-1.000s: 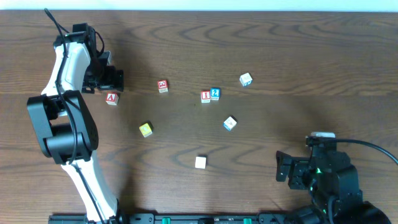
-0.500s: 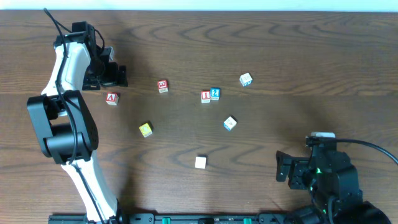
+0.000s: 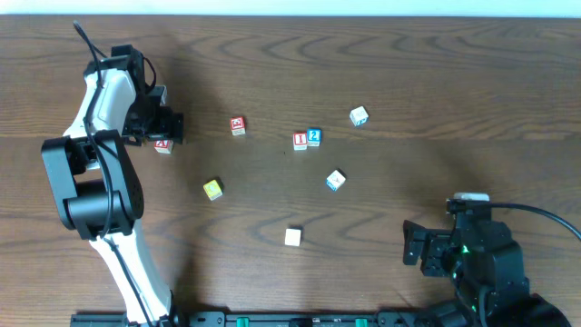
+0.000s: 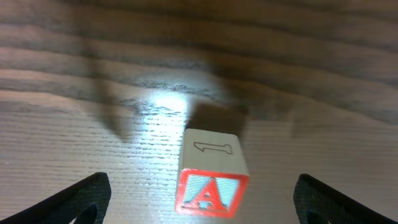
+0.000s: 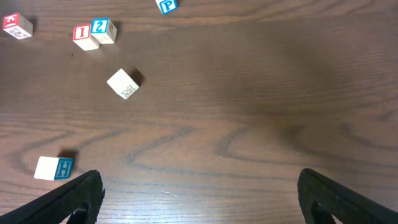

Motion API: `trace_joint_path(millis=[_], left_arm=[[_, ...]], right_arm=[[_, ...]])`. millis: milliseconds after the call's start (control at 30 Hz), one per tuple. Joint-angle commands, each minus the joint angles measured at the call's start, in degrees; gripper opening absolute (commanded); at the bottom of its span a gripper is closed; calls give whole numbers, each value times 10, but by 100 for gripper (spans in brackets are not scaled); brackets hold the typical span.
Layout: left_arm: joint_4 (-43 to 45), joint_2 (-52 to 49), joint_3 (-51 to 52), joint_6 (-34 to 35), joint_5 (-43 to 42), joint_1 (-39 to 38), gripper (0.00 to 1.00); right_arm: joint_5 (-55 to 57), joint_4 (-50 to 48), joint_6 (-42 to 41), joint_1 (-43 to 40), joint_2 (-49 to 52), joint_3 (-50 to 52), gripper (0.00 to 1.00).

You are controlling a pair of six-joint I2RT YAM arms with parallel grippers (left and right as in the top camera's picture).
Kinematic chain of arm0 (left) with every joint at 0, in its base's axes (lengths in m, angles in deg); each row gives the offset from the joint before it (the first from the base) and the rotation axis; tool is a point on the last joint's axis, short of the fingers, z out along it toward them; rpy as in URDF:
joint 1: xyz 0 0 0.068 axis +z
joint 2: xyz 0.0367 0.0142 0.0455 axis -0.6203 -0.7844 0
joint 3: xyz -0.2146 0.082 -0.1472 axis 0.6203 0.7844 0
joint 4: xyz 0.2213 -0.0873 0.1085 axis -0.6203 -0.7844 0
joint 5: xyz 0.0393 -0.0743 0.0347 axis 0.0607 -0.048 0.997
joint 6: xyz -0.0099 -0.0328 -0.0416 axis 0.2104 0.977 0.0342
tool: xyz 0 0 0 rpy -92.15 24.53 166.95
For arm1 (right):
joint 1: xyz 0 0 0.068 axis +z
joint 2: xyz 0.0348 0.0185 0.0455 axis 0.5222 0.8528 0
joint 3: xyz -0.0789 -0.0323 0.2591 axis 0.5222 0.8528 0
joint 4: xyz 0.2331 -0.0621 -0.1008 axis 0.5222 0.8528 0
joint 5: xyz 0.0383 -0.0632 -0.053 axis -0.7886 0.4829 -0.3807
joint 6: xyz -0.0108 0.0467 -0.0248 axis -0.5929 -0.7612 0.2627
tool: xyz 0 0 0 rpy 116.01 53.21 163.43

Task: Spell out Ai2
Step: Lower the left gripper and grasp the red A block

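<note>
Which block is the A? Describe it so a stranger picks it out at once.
Start at the white left arm. The A block sits at its tip, between the open fingers. It alone shows a red A in a red frame; its nearest neighbours are a yellow block and a block with a different red character.

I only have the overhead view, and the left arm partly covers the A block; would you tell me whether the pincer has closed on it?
Observer: No. In the left wrist view the left pincer is open, and the A block sits between its fingers with a gap on each side.
Operator: Thank you. Does any other face of it show?
Observer: Yes, the face adjoining the red A carries an outlined 1.
Operator: And the white block lowest in my picture?
Observer: The right wrist view shows a blue H on its side.
</note>
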Motion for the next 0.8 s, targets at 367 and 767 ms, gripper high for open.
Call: trace_joint_path(millis=[367, 767], left_arm=[[18, -5, 10, -9, 15, 0, 73], [17, -5, 10, -27, 14, 0, 51]], right_arm=[[4, 1, 6, -4, -1, -1, 99], [4, 1, 6, -4, -1, -1, 99]])
